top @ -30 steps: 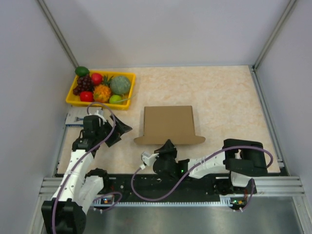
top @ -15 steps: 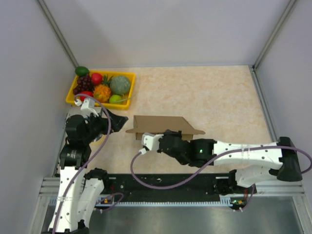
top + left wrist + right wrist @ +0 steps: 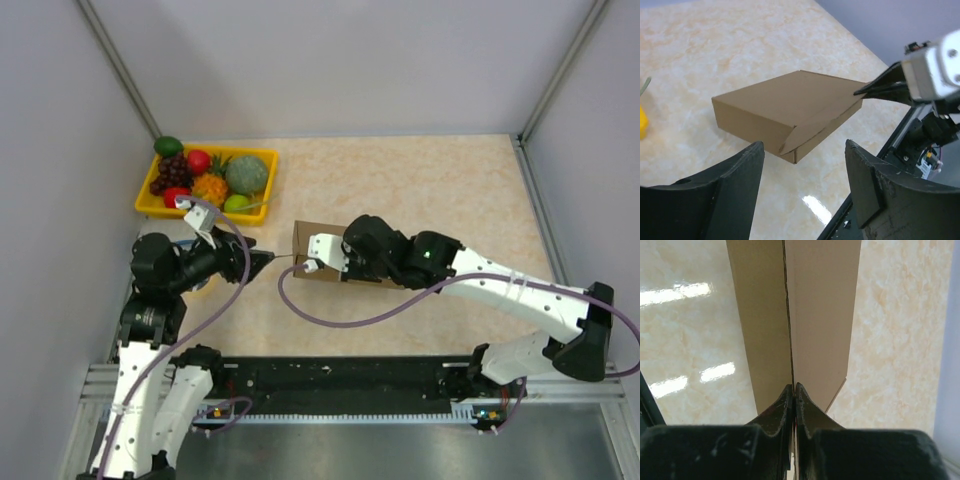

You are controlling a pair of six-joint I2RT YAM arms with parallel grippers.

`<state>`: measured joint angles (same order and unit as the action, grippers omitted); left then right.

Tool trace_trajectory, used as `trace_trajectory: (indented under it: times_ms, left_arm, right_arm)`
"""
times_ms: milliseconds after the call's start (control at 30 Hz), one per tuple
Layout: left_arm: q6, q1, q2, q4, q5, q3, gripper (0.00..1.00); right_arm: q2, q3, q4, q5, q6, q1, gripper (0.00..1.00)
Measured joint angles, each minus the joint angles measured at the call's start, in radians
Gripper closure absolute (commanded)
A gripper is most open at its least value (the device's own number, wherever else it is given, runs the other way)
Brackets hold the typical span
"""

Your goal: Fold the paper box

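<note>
While the worktop (image 3: 450, 190) was viewed from above, the paper box (image 3: 318, 233) was noted lying flat on it, near the centre and only a small gap away from the yellow tray (image 3: 271, 178) of fruit (image 3: 210, 188) in the far left corner. Most of the box was covered in that view by the right arm, which was stretched across it from the right.

From the left wrist, the box was seen as a shallow closed block with its top panel down. A diagonal flap edge was visible at the near corner.

Left end effector (image 3: 804, 144): recorded as open, with the fingers (image 3: 740, 185) well apart. Nothing was held between them. The near corner of the box was framed by the gap, and no contact was observed. It was positioned just to the left of the box.

Right end effector (image 3: 793, 390): recorded as closed, with the two fingers pressed together. The tips were set at the edge where the top panel and a side wall of the box meet. Whether a thin layer of cardboard was pinched between them could not be told. In the left wrist view, the same tips were seen touching the far right corner of the top panel.
</note>
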<state>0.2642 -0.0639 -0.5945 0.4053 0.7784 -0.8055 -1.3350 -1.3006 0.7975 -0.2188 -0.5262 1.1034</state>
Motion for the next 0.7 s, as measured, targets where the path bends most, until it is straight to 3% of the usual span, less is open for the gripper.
trace_trajectory:
  times_ms: [233, 500, 700]
  left_arm:
    - [-0.148, -0.199, 0.055, -0.089, -0.061, 0.015, 0.3]
    - [-0.073, -0.212, 0.151, -0.214, -0.12, 0.014, 0.26]
    - [-0.046, -0.214, 0.133, -0.135, -0.161, -0.018, 0.29]
  right_arm:
    - [-0.009, -0.122, 0.155, 0.094, 0.035, -0.021, 1.0]
    - [-0.011, -0.319, 0.33, 0.248, 0.137, -0.02, 1.0]
    - [-0.093, -0.338, 0.392, 0.293, 0.156, -0.028, 1.0]
